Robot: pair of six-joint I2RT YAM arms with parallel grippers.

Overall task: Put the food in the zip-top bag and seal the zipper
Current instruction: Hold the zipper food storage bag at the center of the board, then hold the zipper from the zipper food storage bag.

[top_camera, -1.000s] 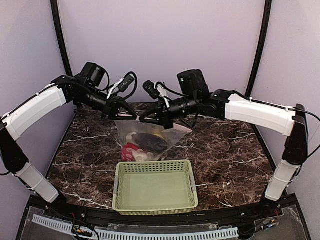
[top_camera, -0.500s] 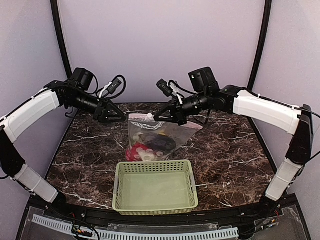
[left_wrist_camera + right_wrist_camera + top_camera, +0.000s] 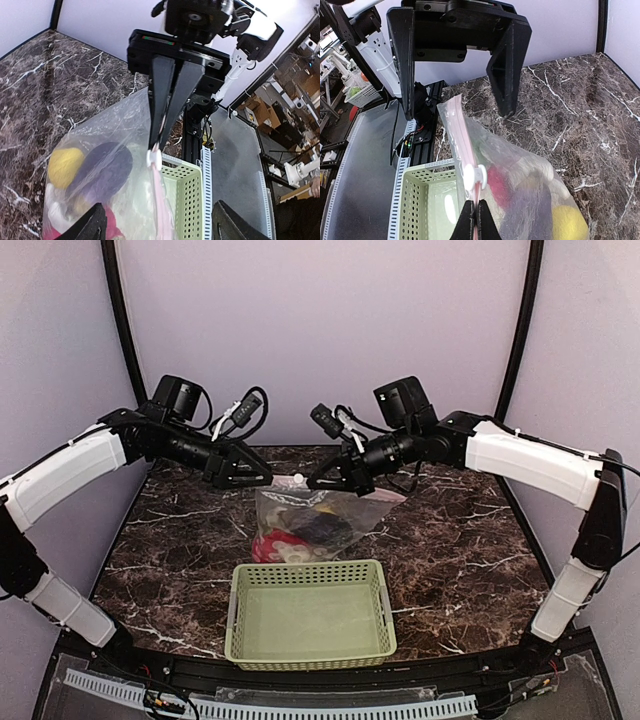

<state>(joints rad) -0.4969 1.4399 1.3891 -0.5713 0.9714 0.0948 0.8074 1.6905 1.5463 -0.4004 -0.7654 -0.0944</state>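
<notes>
The clear zip-top bag (image 3: pixel 322 522) hangs by its top edge from my right gripper (image 3: pixel 311 483), which is shut on the pinkish zipper (image 3: pixel 458 131) just beside the white slider (image 3: pixel 475 175). Inside the bag is the food: a dark purple eggplant (image 3: pixel 102 170), a yellow pepper (image 3: pixel 65 165) and a red piece (image 3: pixel 498 183); the other pieces are blurred by the plastic. My left gripper (image 3: pixel 262 478) stands open just left of the bag's top, with the zipper (image 3: pixel 163 202) between its spread fingers (image 3: pixel 95 226) and touching neither.
A pale green perforated basket (image 3: pixel 310 615) sits right in front of the bag, near the table's front edge. The dark marble table (image 3: pixel 460 550) is bounded by grey walls and black corner posts. Black rails run along the near edge.
My left gripper has opened and let go of the bag's top, drawn back left, then come closer again. The right gripper has shifted slightly right with the bag in it.
</notes>
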